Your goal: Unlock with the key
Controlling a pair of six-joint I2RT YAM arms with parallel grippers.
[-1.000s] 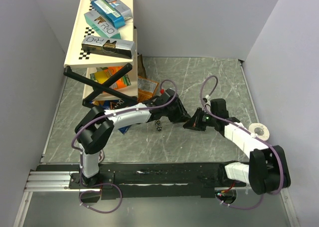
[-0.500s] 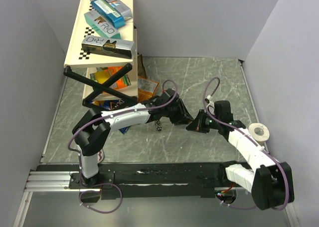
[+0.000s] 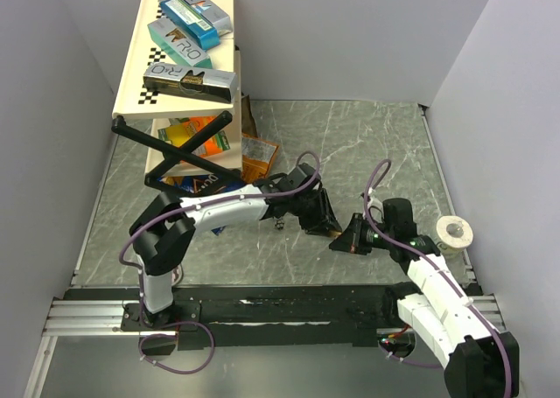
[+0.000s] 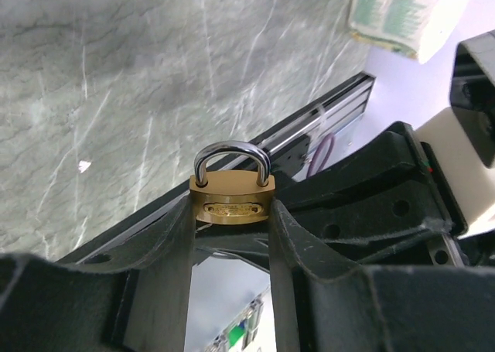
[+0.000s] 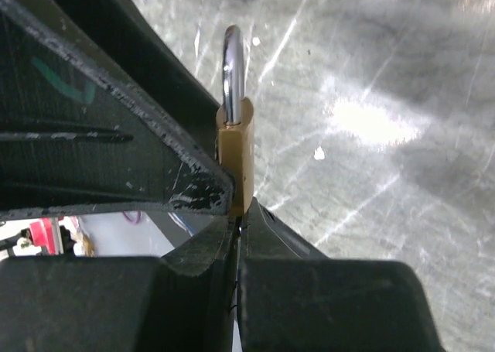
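A small brass padlock (image 4: 230, 201) with a silver shackle is clamped by its sides between the fingers of my left gripper (image 4: 230, 210), shackle pointing away. It is held above the marble table. My right gripper (image 5: 241, 213) is shut, its tips pressed against the padlock's (image 5: 238, 158) bottom end. A thin glint of metal shows in the slit between those tips; I cannot tell what it is. From above, both grippers (image 3: 329, 226) (image 3: 339, 243) meet at mid-table. A tiny dark grey cluster lies on the table just left of them.
A tilted cream shelf (image 3: 140, 61) carrying boxes stands at the back left, with orange packets (image 3: 258, 157) beneath it. A white tape roll (image 3: 455, 232) sits at the right. A pale speck (image 5: 319, 153) lies on the table (image 3: 385, 144). A black rail (image 3: 280, 306) runs along the near edge.
Both grippers have shifted together toward the near edge, still meeting at the padlock. The right arm has folded back toward its base. The dark cluster has stayed put.
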